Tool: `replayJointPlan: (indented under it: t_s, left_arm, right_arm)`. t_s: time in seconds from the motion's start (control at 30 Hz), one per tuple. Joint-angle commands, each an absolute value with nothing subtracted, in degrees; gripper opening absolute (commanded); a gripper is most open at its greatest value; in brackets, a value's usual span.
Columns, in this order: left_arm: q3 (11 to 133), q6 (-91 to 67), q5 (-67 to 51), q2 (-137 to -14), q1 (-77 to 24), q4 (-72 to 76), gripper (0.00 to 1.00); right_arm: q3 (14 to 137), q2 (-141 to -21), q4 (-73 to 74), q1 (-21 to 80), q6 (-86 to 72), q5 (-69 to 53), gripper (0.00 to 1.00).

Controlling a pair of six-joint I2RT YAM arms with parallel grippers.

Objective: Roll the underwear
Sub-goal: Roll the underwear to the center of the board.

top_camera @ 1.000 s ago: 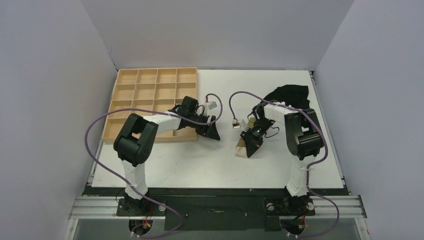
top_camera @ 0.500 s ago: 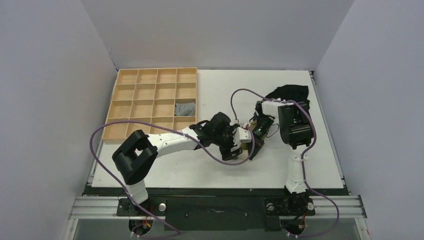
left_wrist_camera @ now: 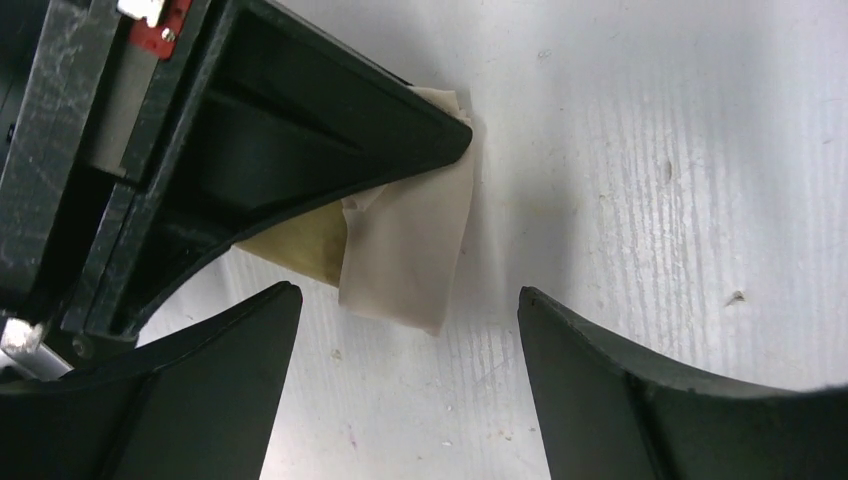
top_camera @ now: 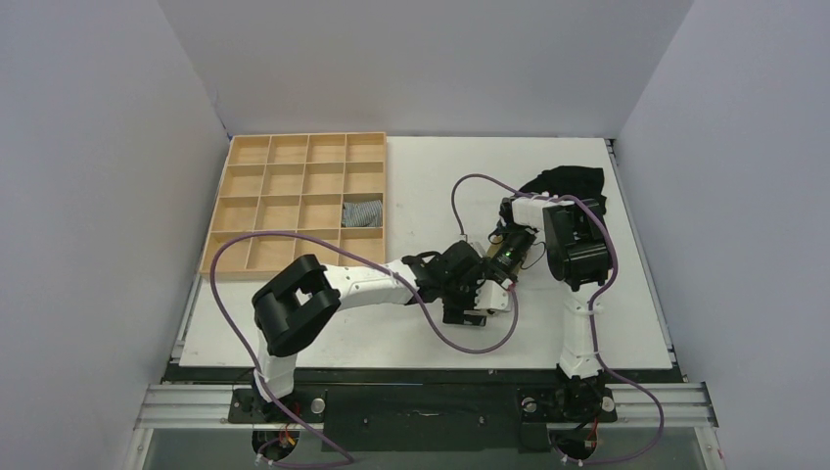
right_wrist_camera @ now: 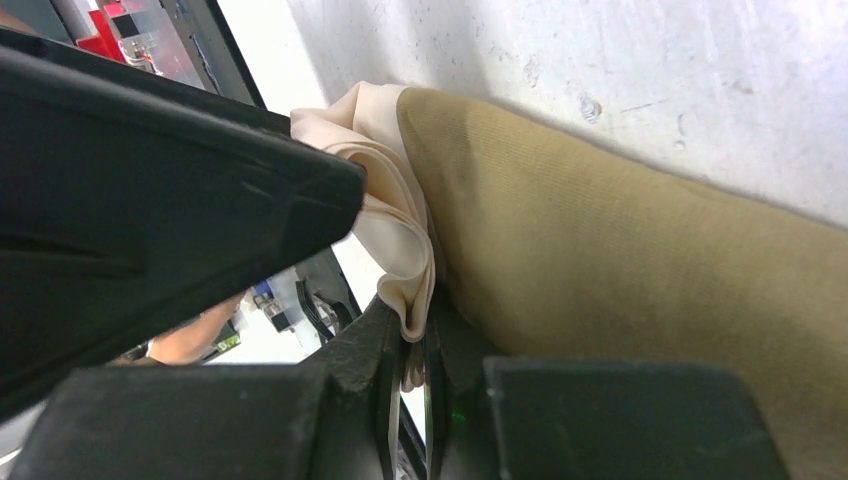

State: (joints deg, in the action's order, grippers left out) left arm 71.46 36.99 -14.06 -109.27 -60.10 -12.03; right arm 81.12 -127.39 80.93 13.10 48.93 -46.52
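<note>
The left arm (top_camera: 367,284) and right arm (top_camera: 577,333) have white link shells and bulky black joint housings, each trailed by a loose purple cable (top_camera: 256,233). The left gripper (left_wrist_camera: 410,293) has matte black, scuffed, wedge-shaped fingers (left_wrist_camera: 220,370).

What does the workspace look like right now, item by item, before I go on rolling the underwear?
Surface: white table, scuffed, no spills seen.
Job's things: the underwear, olive with a cream panel, on the table between the tools.
Clutter: black garment far right; wooden tray far left, striped cloth roll in one compartment.
Tools: left tool open, straddling the cream edge; right tool shut on the cream fold.
Cables: purple cables loop from both arms, one sagging near the tools.
Surroundings: plain walls; metal rails and equipment at the table's front edge.
</note>
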Motion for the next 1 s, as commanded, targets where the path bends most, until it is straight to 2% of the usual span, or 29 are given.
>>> replayJointPlan:
  t_s: [0.0,0.3,0.97]
  left_arm:
    - [76.00,42.47,-11.17,-111.06,-61.07,-13.52,0.78]
    - [78.51,44.37,-9.50,-113.09,-62.15,-15.17,0.72]
    - [80.74,46.54,-10.81,-116.12,-63.46,-18.97,0.47]
  right_arm:
    - [82.30,-129.33,76.90,12.78,50.72,-43.73,0.00]
    - [82.44,-129.47,76.86,12.82,50.63,-43.69,0.00]
    - [82.62,-129.73,76.92,12.73,50.14,-43.33,0.00]
